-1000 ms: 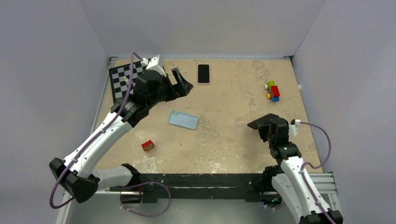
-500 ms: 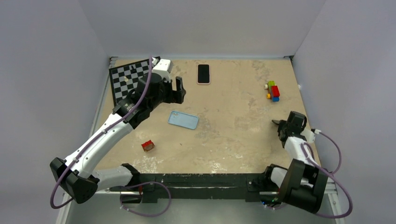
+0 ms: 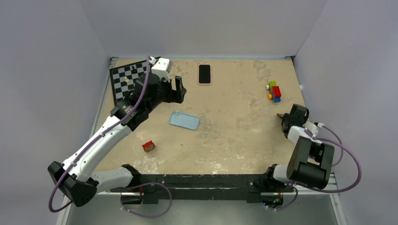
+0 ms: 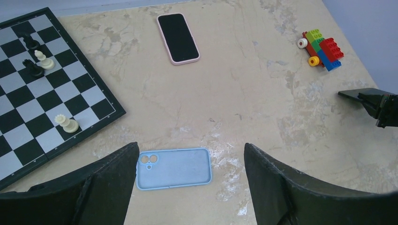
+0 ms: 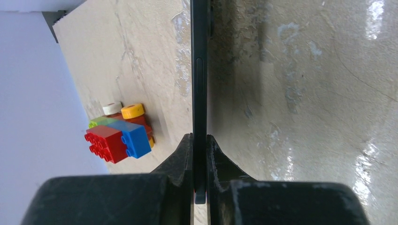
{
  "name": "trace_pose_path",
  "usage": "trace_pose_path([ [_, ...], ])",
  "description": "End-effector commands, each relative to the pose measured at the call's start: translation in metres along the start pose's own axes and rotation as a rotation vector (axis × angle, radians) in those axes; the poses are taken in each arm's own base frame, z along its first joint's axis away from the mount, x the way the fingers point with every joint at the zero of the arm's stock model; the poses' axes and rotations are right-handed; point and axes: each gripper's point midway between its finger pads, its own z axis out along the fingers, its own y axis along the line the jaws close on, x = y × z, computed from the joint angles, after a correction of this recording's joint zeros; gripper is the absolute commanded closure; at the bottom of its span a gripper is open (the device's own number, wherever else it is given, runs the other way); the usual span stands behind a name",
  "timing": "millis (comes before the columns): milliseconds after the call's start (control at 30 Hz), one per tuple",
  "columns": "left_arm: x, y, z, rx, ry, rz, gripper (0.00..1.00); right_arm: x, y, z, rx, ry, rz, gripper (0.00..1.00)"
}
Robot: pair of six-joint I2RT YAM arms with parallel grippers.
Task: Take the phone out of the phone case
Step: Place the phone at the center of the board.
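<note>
The light blue phone case point(image 3: 184, 120) lies empty on the table, inner side up, camera cut-out point(image 4: 149, 160) at its left end. My left gripper point(image 3: 179, 89) hangs open above it with nothing between its fingers point(image 4: 112, 178). Over at the right edge, my right gripper point(image 5: 200, 136) is shut on a thin black phone point(image 5: 200, 70), held edge-on above the table with a side button showing. The left wrist view catches that phone point(image 4: 360, 95) sticking out of the right gripper point(image 4: 382, 108).
A second phone with a pink rim point(image 3: 204, 74) lies screen up at the back. A chessboard point(image 3: 123, 80) with a few pieces sits back left. A toy brick car point(image 3: 274, 91) stands near the right gripper. A small red block point(image 3: 149, 146) lies front left.
The right arm has folded back to the right edge, carrying the black phone. The left gripper has stayed about where it was, its jaws slightly narrower. The blue case has not moved.
</note>
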Motion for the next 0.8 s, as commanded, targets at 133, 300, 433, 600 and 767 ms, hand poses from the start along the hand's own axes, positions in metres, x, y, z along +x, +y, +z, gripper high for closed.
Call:
trace_pose_path([
  [133, -0.012, -0.006, 0.001, 0.042, -0.025, -0.042, 0.15, -0.008, 0.007, 0.012, -0.009, -0.052, 0.037, 0.95],
  [300, -0.01, -0.006, 0.003, 0.048, -0.018, -0.055, 0.15, -0.007, 0.003, 0.009, 0.001, -0.041, 0.01, 0.76],
  [433, -0.007, -0.008, 0.005, 0.057, -0.004, -0.067, 0.15, -0.004, 0.0, 0.006, 0.013, -0.02, -0.013, 0.51],
  [600, -0.007, -0.006, 0.005, 0.049, -0.004, -0.061, 0.15, -0.006, -0.002, -0.004, 0.009, -0.016, -0.075, 0.26],
  [767, -0.007, -0.004, 0.004, 0.039, -0.008, -0.055, 0.15, -0.012, -0.01, -0.024, 0.026, -0.014, -0.187, 0.14],
])
